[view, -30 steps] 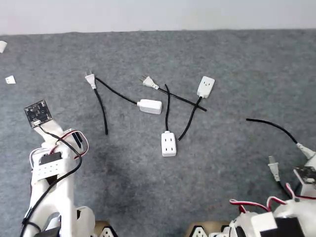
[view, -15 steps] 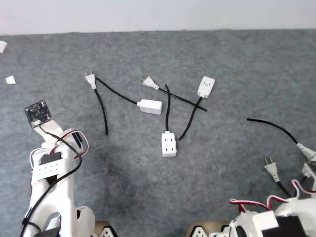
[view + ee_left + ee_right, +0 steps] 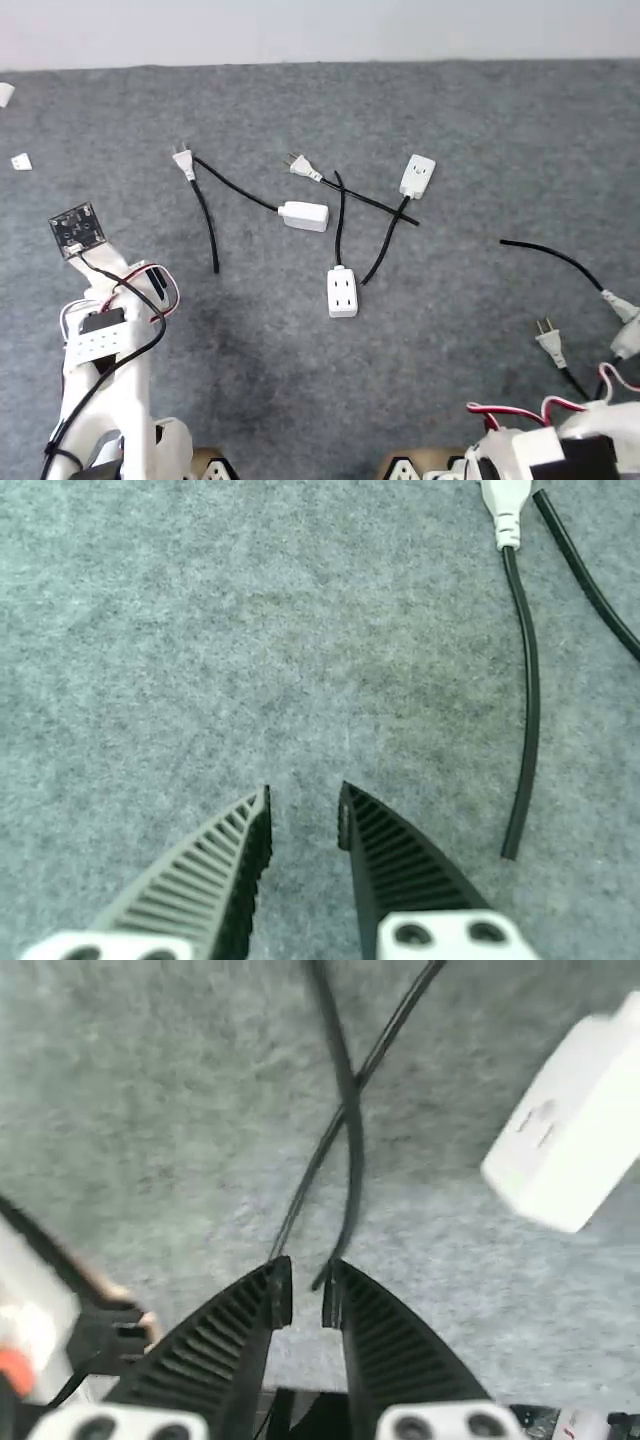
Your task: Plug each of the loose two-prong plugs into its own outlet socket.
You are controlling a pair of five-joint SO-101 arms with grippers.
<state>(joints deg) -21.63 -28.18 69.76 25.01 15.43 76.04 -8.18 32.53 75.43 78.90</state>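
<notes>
Surface: a grey carpet (image 3: 450, 120), short-piled and flat, covers the whole work area
Room: a pale wall (image 3: 320, 30) runs along the carpet's far edge; two small white scraps (image 3: 20, 161) lie near the far left corner
Plugs: the far-left plug (image 3: 182, 160) lies ahead of the left arm, its black cord trailing back to a free end; the middle plug (image 3: 298, 165) lies near the centre, its cord crossing another; the right plug (image 3: 547, 340) lies close to the right arm
Sockets: the flat socket (image 3: 303, 215), the near socket (image 3: 342, 291) and the far socket (image 3: 416, 175) sit grouped at the centre; the edge socket (image 3: 622, 305) lies at the right border with a plug in it; every other plug lies apart from them
Left jaws: the left gripper (image 3: 303, 805) is released, with bare carpet in the gap
Right jaws: the right gripper (image 3: 307, 1280) is parted by a narrow slit with nothing clamped; a black cord runs up to its tips, and whether it touches them I cannot tell
</notes>
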